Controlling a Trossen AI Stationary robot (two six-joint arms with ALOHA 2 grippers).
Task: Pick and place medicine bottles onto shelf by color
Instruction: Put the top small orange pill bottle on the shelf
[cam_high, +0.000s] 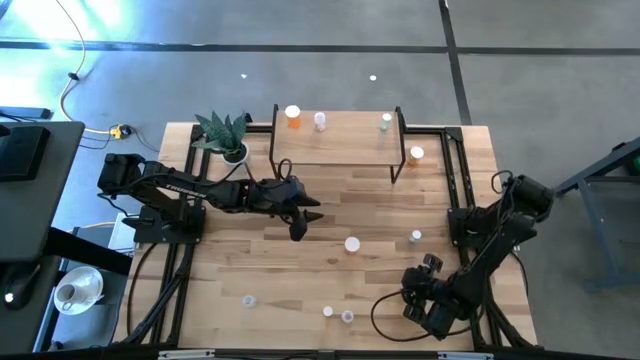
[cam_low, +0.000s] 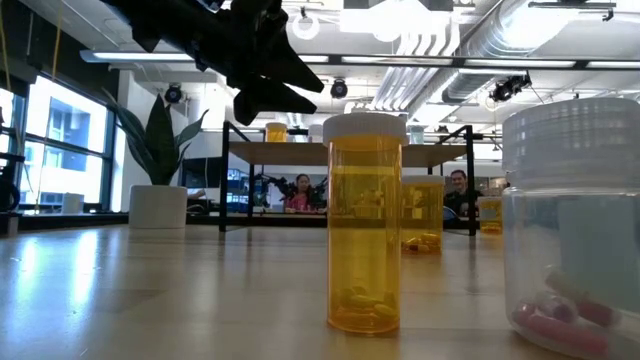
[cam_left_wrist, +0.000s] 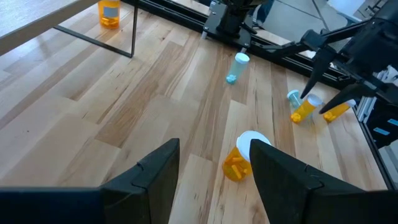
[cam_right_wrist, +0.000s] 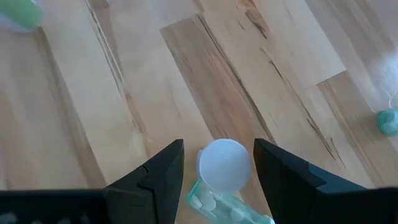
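Note:
My left gripper (cam_high: 300, 222) is open over the middle of the table, well above the top in the low view (cam_low: 270, 80). An orange bottle with a white cap (cam_left_wrist: 244, 157) stands on the table just ahead of its fingers and also shows in the high view (cam_high: 352, 243). My right gripper (cam_right_wrist: 217, 149) is open, low at the near right (cam_high: 415, 290). A pale bottle with a white cap (cam_right_wrist: 224, 167) sits between its fingers, with a gap on each side. The shelf (cam_high: 340, 140) at the far edge carries an orange bottle (cam_high: 292, 115), a white one (cam_high: 320, 120) and a greenish one (cam_high: 386, 122).
A potted plant (cam_high: 225, 135) stands left of the shelf. An orange bottle (cam_high: 416, 153) stands by the shelf's right leg and a pale one (cam_high: 416, 236) at mid right. Small bottles (cam_high: 248, 299), (cam_high: 327, 312), (cam_high: 347, 316) stand near the front edge.

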